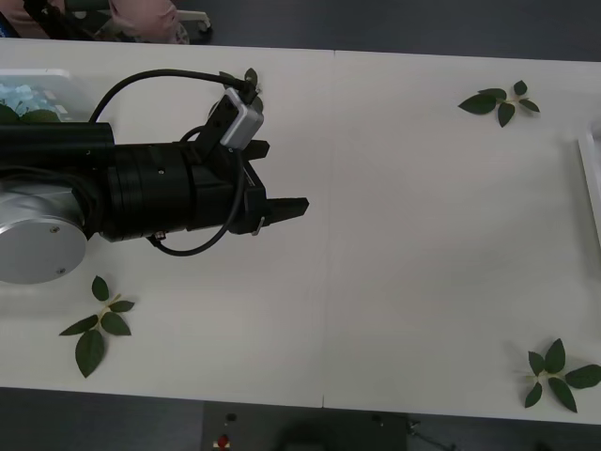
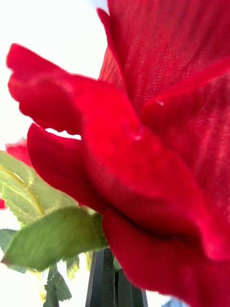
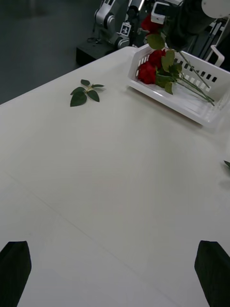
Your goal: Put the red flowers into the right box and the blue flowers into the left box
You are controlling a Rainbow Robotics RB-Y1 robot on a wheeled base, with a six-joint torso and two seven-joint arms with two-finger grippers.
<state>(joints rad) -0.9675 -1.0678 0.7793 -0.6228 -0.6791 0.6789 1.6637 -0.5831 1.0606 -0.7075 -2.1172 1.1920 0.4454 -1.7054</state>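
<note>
- left gripper – hovers well above the white table, roughly mid-table. Its black fingers are spread wide with nothing between them, so it looks idle.
- leaf sprigs – one lies just near-left of the left gripper, one just beyond it, and two are well off to its right. They are not task items.
- left box – sits beyond and to the left of the left gripper, at the table's far-left corner. Pale blue flowers show inside it, partly hidden by the arm, so I can't count them.
- right box – stands well apart from the left gripper at the table's right end, a white tray with a slotted wall. Red roses already lie in it, heads together and stems trailing along the floor.
- right gripper – is above the right box, far to the right of the left gripper. Its black fingers are pinched together under the held red rose, clamped on its stem by the look of it. The head hangs over the tray, not yet down.
- progress – no loose flowers lie on the table around the left gripper. Judged nearly done: what is left is lowering and releasing this rose into the right box.
</note>
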